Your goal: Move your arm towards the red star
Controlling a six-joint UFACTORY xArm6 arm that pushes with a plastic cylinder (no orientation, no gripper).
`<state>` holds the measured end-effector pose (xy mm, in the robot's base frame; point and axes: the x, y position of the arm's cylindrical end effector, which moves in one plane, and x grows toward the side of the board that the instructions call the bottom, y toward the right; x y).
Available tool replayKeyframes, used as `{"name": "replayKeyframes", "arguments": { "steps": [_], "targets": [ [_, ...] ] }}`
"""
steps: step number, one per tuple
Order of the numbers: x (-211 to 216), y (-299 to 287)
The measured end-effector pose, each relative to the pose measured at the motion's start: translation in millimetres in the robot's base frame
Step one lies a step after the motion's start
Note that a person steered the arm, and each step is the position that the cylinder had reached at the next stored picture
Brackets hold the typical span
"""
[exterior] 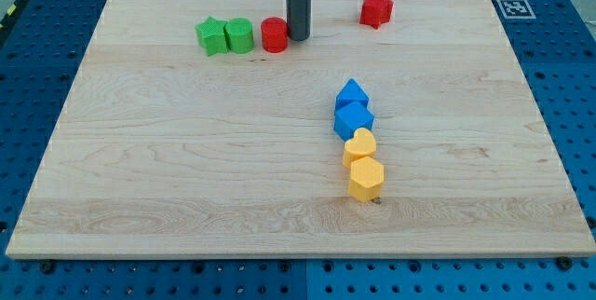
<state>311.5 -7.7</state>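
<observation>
The yellow hexagon block (366, 179) lies nearest the view's bottom, a little right of the middle of the wooden board (186, 179). Just above it and touching it sits the yellow heart block (359, 146). Above the heart comes a blue block (354, 118) that looks like a cube, and touching it from above another blue block (351, 93), of which the shape I cannot tell exactly, perhaps a triangle. These four make one short column.

Farther up, near the view's top, there is a row of three blocks: the green star (212, 35) at the left, a green block (239, 35) just beside it, and the red cylinder (274, 34) to the right of them. My tip (298, 38) stands on the board just at the right side of the red cylinder, touching it or almost. The rod is plain, it has no jaws and holds nothing.

The red star (376, 8) lies well apart from my tip, toward the view's right and slightly higher, close to the top edge of the board
</observation>
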Motion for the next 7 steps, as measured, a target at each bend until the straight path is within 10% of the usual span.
{"name": "replayKeyframes", "arguments": {
  "steps": [3,7],
  "targets": [
    [0.0,-7.2],
    [2.2,128.7]
  ]
}}
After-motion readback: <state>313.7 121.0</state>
